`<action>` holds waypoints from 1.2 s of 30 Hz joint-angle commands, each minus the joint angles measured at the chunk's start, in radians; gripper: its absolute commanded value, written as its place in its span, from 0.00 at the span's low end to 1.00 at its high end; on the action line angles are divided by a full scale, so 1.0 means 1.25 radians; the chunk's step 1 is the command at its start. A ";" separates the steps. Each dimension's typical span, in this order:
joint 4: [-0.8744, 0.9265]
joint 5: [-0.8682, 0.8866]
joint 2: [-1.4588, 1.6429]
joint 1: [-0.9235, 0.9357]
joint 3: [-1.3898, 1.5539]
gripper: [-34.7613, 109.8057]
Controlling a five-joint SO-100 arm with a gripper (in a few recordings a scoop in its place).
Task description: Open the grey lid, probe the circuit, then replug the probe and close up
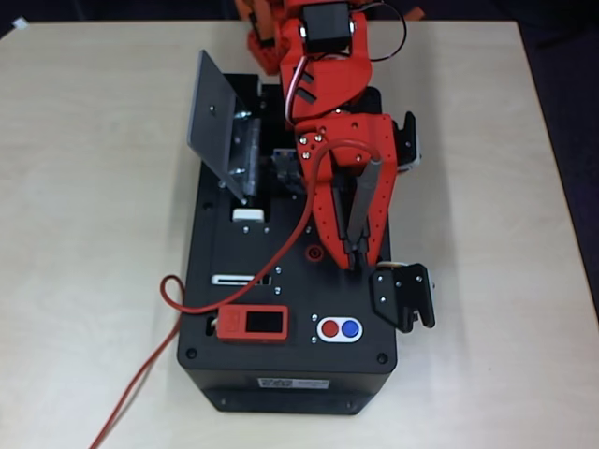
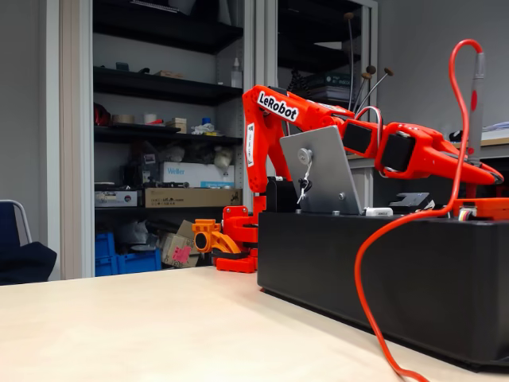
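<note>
Lid (image 1: 217, 117) raised open, tilted up from hinge at far left of box (image 1: 234, 299); seen standing in fixed view (image 2: 320, 171). Circuit (image 1: 273, 168) exposed in recess beside lid, partly hidden by arm. Probe (image 1: 363, 208) gripped in jaws (image 1: 354, 251), held upright above box, tip down near red socket (image 1: 317, 252). Red cable (image 1: 281, 253) looped from probe top, trailed across box onto table (image 1: 84, 234). Red device (image 1: 253, 324) and red and blue buttons (image 1: 340, 328) seen at near end.

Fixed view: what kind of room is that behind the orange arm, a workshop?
Probably an electronics lab or workshop: open shelves crammed with boxes and gear, blue storage crates on the floor, and a light wooden table.
</note>
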 commanded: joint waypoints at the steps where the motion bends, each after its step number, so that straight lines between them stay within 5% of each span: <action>1: -0.015 0.022 0.011 -0.026 0.036 0.24; 36: -0.135 0.102 -0.022 -0.038 0.113 0.25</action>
